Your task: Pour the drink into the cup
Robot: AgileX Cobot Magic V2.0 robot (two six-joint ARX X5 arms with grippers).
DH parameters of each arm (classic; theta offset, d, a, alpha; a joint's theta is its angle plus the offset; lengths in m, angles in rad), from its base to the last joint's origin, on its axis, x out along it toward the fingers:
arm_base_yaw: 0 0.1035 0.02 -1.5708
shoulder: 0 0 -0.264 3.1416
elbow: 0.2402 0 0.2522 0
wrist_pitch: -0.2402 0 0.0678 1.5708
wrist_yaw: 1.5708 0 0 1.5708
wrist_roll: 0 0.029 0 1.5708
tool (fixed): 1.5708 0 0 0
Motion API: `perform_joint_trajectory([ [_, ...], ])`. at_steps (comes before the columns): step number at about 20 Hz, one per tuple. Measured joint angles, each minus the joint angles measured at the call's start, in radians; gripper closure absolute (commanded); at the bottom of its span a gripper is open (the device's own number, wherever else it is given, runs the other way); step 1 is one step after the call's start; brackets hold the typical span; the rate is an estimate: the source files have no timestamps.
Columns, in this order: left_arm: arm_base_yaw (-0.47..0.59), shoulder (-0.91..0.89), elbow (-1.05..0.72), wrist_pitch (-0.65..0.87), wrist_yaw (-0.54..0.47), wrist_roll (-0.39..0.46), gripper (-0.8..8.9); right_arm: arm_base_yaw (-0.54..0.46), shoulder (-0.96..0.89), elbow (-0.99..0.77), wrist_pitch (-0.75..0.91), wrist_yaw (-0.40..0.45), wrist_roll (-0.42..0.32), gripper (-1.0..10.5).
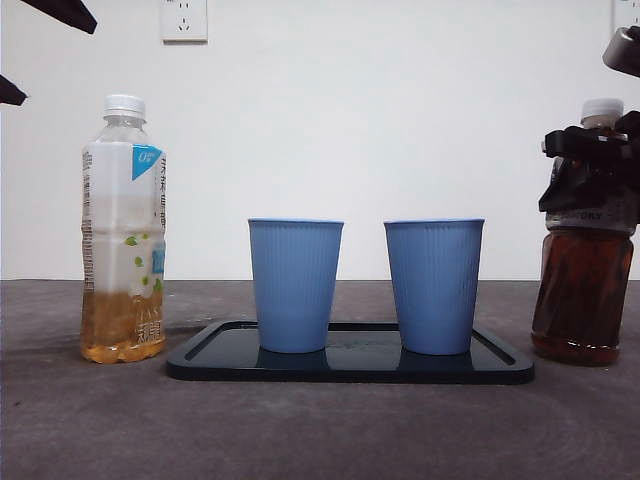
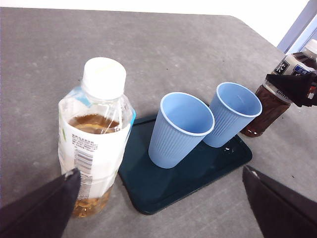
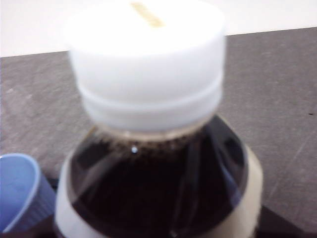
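Note:
A dark tea bottle [image 1: 585, 290] with a white cap stands on the table at the right; it fills the right wrist view [image 3: 158, 188]. My right gripper [image 1: 590, 165] is shut around its shoulder, which also shows in the left wrist view [image 2: 294, 87]. Two empty blue cups [image 1: 294, 285] [image 1: 434, 285] stand upright side by side on a dark tray [image 1: 350, 365]. A capped light tea bottle [image 1: 123, 230], about a quarter full, stands left of the tray. My left gripper [image 2: 163, 198] is open and empty, raised above and beside that bottle [image 2: 96, 144].
The table is grey, with a white wall behind it and a socket [image 1: 183, 20] high on the wall. The left arm shows only as black tips [image 1: 60, 12] at the top left corner. A table edge [image 2: 257, 29] runs behind the dark bottle.

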Motion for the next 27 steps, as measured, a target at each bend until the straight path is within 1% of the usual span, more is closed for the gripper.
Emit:
perform_joint_trajectory([
  [2,0.000,0.000,0.000,0.000,0.000,0.000,2.86,0.003,-0.004,0.000,-0.008,-0.003,0.000,8.2],
  [4,0.000,0.000,0.000,0.000,0.000,0.000,2.86,0.004,-0.028,0.001,-0.050,-0.008,-0.001,8.2],
  [5,0.000,0.000,0.000,0.000,0.000,0.000,2.86,0.005,-0.045,0.005,-0.084,-0.008,-0.001,8.2],
  [8,0.000,0.000,0.000,0.000,0.000,0.000,2.86,0.005,-0.097,0.053,-0.260,0.002,-0.023,8.2],
  [11,0.000,0.000,0.000,0.000,0.000,0.000,2.86,0.019,-0.132,0.137,-0.496,0.051,-0.070,8.2],
  [15,0.000,0.000,0.000,0.000,0.000,0.000,2.86,0.048,-0.136,0.282,-0.820,0.122,-0.148,8.2],
  [16,0.000,0.000,0.000,0.000,0.000,0.000,2.86,0.059,-0.136,0.315,-0.880,0.137,-0.165,8.2],
  [19,0.000,0.000,0.000,0.000,0.000,0.001,2.86,0.113,-0.132,0.435,-1.048,0.196,-0.222,8.2],
  [22,0.000,0.000,0.000,-0.001,0.000,0.002,2.86,0.180,-0.115,0.564,-1.203,0.267,-0.295,8.2],
  [27,0.000,0.000,0.000,-0.016,-0.001,0.008,2.86,0.278,-0.014,0.708,-1.388,0.401,-0.391,8.2],
])
